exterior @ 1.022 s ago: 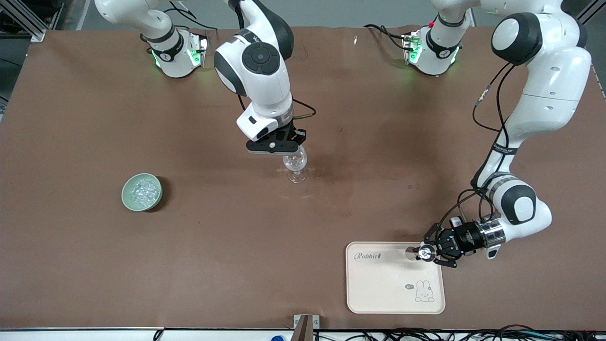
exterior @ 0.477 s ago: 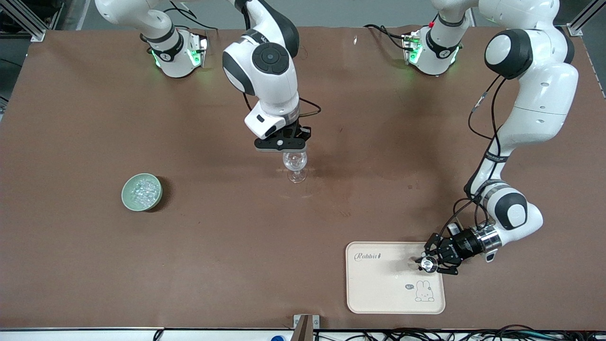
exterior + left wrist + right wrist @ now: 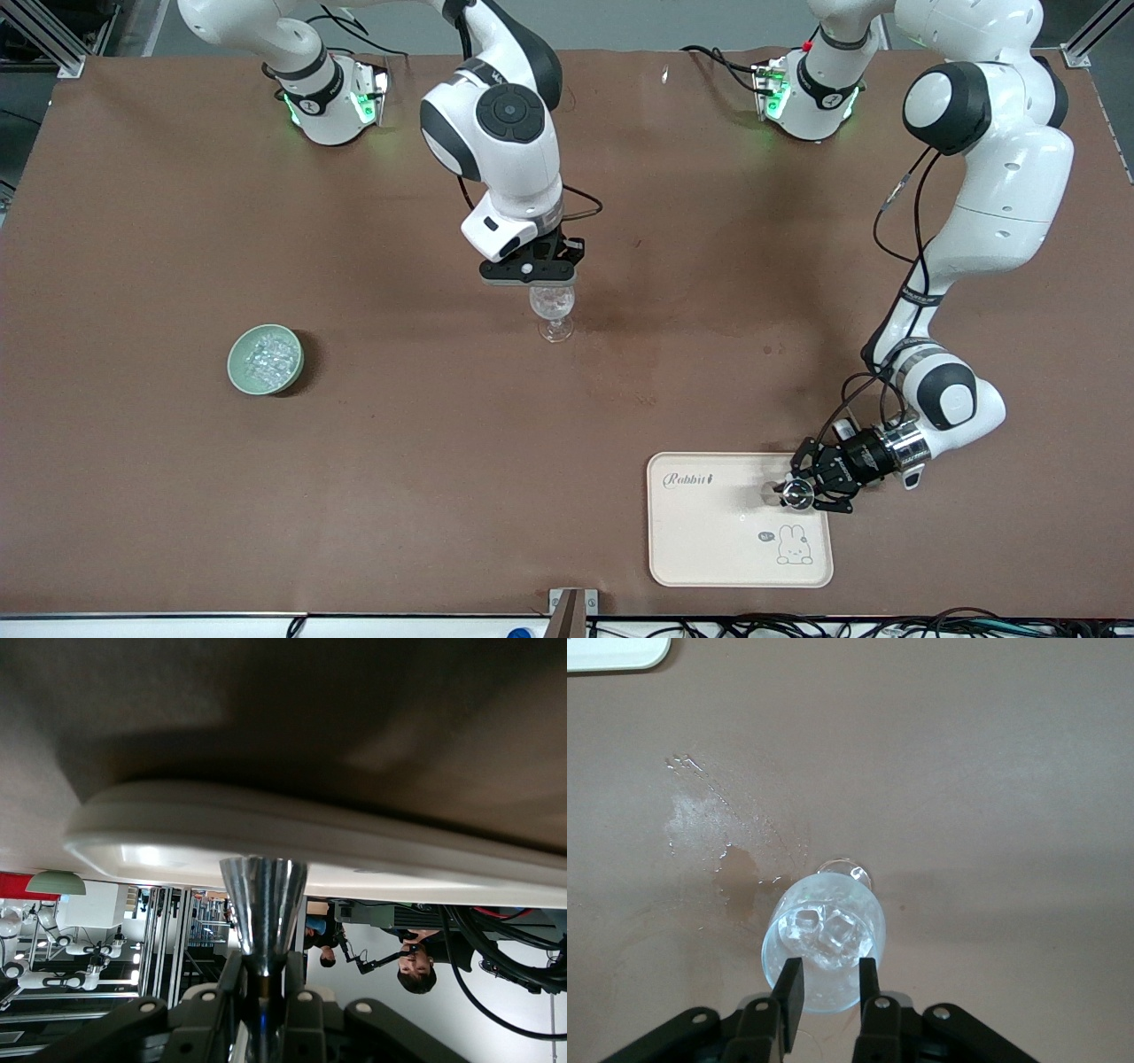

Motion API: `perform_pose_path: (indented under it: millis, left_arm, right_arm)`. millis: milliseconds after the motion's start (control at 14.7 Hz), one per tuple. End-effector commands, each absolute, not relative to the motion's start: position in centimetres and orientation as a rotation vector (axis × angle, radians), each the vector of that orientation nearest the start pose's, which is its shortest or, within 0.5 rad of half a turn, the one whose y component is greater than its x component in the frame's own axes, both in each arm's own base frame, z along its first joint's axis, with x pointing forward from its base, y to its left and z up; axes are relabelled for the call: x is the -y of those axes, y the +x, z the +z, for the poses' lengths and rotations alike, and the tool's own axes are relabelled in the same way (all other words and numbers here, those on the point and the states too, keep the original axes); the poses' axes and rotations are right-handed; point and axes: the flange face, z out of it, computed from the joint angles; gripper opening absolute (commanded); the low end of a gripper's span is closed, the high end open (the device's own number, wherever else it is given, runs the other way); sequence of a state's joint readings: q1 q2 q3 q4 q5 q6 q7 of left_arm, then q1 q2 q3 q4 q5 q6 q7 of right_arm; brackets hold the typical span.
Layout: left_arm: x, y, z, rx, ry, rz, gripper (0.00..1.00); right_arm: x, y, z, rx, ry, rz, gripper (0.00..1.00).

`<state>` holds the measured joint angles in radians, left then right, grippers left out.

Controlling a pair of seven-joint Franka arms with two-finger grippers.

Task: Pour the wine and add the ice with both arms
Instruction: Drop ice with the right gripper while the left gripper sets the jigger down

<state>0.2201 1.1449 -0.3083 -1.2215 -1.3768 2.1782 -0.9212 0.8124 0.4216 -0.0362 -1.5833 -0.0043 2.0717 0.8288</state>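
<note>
I see the brown surface (image 3: 177, 461) spanning the whole front view, with both arms reaching out from their bases. The right arm (image 3: 496, 142) comes down over the middle of the surface; the left arm (image 3: 992, 195) bends down toward the front camera at its own end.

A cream tray (image 3: 709, 549) lies near the front edge, toward the left arm's end. The left hand (image 3: 800, 493) lies level just above the tray's corner, clamped on a shiny metal piece (image 3: 262, 904) that flares to a cone in the left wrist view; I cannot tell what it belongs to.

A green bowl (image 3: 237, 377) sits toward the right arm's end, well apart from everything else, filled with clear cubes (image 3: 266, 358).

A stemmed glass (image 3: 552, 312) stands upright near the middle of the surface. The right hand (image 3: 529, 275) hangs directly over its rim, and in the right wrist view its fingers (image 3: 789, 992) stand a narrow gap apart with nothing between them. Inside the glass lies the ice (image 3: 824, 930), at least two cubes side by side in the bowl of it.

Beside the glass, a wet patch (image 3: 731, 864) with scattered droplets marks the surface.
</note>
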Motion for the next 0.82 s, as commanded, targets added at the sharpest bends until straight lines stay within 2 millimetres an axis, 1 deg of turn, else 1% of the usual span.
perform_pose_path:
  millis: [0,68,136,204,272,341,409,477,545,681,749]
  left_arm:
    - [4.4,75.3,10.6,-1.624,1.009,-0.827,0.14]
    - [4.5,75.2,10.5,-1.626,1.009,-0.829,0.18]
    - [4.6,75.2,10.5,-1.625,1.012,-0.831,0.23]
    - [4.5,75.2,10.6,-1.623,1.016,-0.828,0.35]
    - [4.5,75.2,10.7,-1.624,1.016,-0.829,0.42]
    - [4.5,75.2,10.8,-1.623,1.018,-0.828,0.54]
    - [4.4,75.3,11.0,-1.624,1.021,-0.826,0.68]
    - [4.3,75.3,11.0,-1.626,1.021,-0.827,0.85]
    - [4.2,75.4,11.6,-1.621,1.039,-0.815,1.0]
    - [2.6,75.7,13.8,-1.615,1.156,-0.768,1.0]
    - [1.9,75.7,15.0,-1.607,1.229,-0.748,1.0]
  right_arm:
    - [-48.2,48.4,40.2,-0.06,-3.103,-0.111,0.61]
    - [-48.1,48.4,40.1,-0.062,-3.104,-0.109,0.69]
    - [-47.9,48.6,40.2,-0.067,-3.104,-0.109,0.76]
    - [-47.4,49.1,40.3,-0.077,-3.104,-0.113,0.81]
    - [-46.6,49.8,40.4,-0.091,-3.105,-0.118,0.86]
    - [-45.5,50.8,40.8,-0.08,-3.102,-0.125,0.89]
    - [-44.1,52.0,41.2,-0.066,-3.101,-0.131,0.96]
    - [-42.4,53.2,41.7,-0.057,-3.102,-0.136,1.0]
    - [-40.4,54.5,42.9,-0.06,-3.094,-0.156,1.0]
    - [-37.0,56.1,45.4,-0.074,-3.082,-0.192,1.0]
    - [-35.4,56.8,47.0,-0.105,-3.069,-0.217,1.0]
